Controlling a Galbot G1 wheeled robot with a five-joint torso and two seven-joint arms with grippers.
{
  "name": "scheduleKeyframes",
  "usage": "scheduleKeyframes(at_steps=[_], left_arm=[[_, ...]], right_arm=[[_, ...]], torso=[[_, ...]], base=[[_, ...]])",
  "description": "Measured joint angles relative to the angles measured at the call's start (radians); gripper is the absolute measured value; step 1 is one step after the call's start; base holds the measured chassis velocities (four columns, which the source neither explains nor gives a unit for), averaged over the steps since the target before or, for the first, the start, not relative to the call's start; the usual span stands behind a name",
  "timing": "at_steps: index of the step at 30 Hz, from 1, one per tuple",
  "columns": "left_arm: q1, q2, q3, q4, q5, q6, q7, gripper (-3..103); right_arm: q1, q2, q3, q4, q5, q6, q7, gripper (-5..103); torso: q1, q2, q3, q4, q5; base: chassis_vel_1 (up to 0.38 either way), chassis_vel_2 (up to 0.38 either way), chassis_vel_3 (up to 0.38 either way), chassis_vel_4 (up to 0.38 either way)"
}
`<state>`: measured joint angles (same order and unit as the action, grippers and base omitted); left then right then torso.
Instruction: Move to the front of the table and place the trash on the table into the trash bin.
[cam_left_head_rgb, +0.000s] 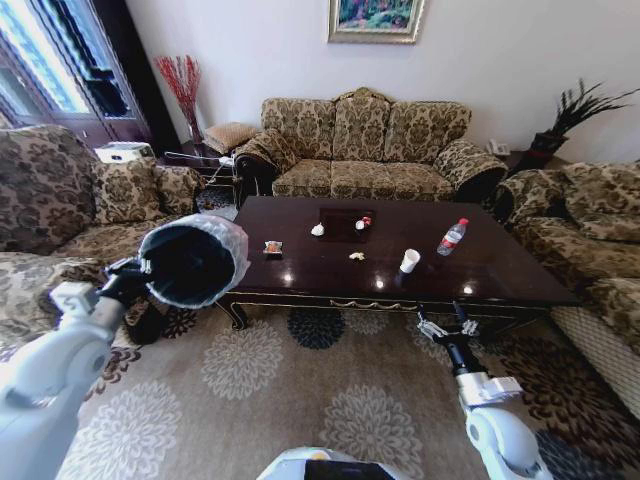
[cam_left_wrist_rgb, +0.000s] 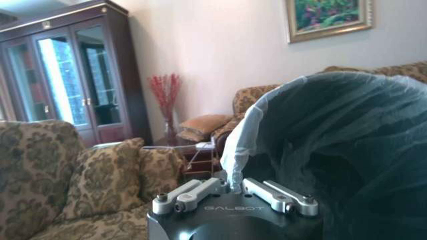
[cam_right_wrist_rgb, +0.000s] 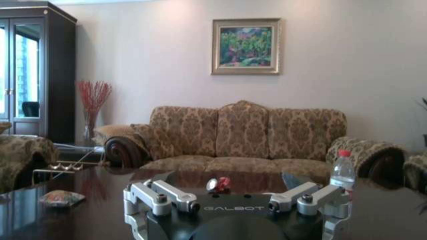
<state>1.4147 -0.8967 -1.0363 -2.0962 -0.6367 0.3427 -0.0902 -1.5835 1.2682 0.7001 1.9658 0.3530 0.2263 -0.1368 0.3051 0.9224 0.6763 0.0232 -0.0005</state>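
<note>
The dark glossy table (cam_left_head_rgb: 500, 275) stands ahead of me. On it lie crumpled white paper (cam_left_head_rgb: 317, 230), a red-and-white scrap (cam_left_head_rgb: 363, 222), a snack wrapper (cam_left_head_rgb: 273, 247), a yellowish bit (cam_left_head_rgb: 356, 256), a white paper cup (cam_left_head_rgb: 409, 261) and a red-capped bottle (cam_left_head_rgb: 452, 237). My left gripper (cam_left_wrist_rgb: 233, 189) is shut on the bagged rim of the trash bin (cam_left_head_rgb: 195, 260), held tilted in the air left of the table. My right gripper (cam_left_head_rgb: 445, 328) hangs open just before the table's front edge, level with the bottle (cam_right_wrist_rgb: 342, 172), scrap (cam_right_wrist_rgb: 220, 184) and wrapper (cam_right_wrist_rgb: 61, 198).
A patterned sofa (cam_left_head_rgb: 365, 150) stands behind the table, with armchairs at the left (cam_left_head_rgb: 60, 210) and right (cam_left_head_rgb: 590, 230). A small side table (cam_left_head_rgb: 205, 160) with a red-twig vase sits at the back left. Patterned carpet (cam_left_head_rgb: 330, 400) lies between me and the table.
</note>
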Motion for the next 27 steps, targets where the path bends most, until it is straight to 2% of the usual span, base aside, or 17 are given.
scheduleKeyframes(at_steps=[2,9,17,27], left_arm=[[-0.006,-0.016,0.000,0.003,0.000,-0.004,-0.002,0],[-0.004,-0.036,0.001,-0.005,0.000,-0.011,0.006,0],[-0.030,0.022,0.015,0.014,-0.013,-0.014,0.015,0],[-0.028,0.034,0.026,0.021,-0.015,-0.020,0.025,0]], right_arm=[[0.000,0.005,-0.018,0.000,-0.006,-0.001,0.002,100],[0.009,0.023,-0.043,0.003,-0.023,0.002,0.004,100],[0.028,0.036,-0.070,0.009,-0.038,0.016,0.010,100],[0.021,0.055,-0.063,0.001,-0.049,0.060,0.010,100]], torso=[[0.000,0.000,0.000,0.0009,0.0007],[0.000,0.000,0.000,0.0000,0.0006],[0.000,0.000,0.000,0.0002,0.0006],[0.002,0.000,0.001,-0.0002,0.0008]], base=[[0.000,0.000,0.000,0.000],[-0.019,0.012,0.010,-0.009],[-0.141,0.146,0.143,-0.131],[-0.204,0.192,0.195,-0.196]])
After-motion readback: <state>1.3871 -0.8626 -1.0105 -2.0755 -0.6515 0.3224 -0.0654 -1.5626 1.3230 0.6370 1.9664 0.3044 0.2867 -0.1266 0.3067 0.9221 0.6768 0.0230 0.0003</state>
